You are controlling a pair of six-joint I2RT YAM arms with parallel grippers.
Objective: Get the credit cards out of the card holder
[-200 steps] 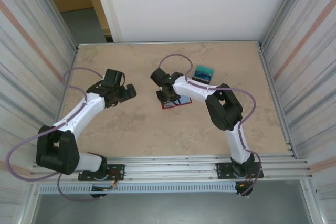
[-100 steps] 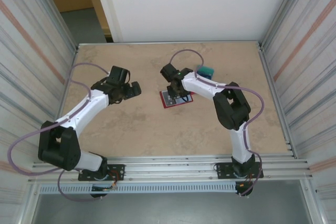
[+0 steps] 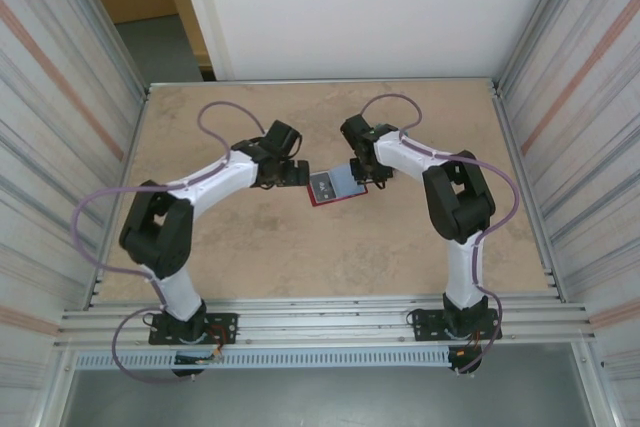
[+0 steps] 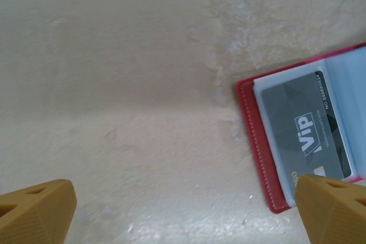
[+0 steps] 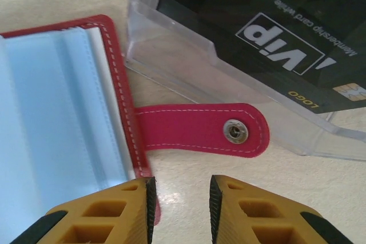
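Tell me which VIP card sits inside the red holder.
The grey VIP card under the card holder's see-through pocket, by the left gripper; the black VIP card lies in the clear box beside the strap.

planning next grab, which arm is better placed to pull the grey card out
Left: left end effector is open at the wallet edge by the grey card; right end effector is at the strap.

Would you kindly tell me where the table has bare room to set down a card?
The wide near strip of table between the card holder and the arm bases is bare, as is the far-left corner. Around the holder it is crowded: the left fingers, the right fingers and the clear card tray flank it.
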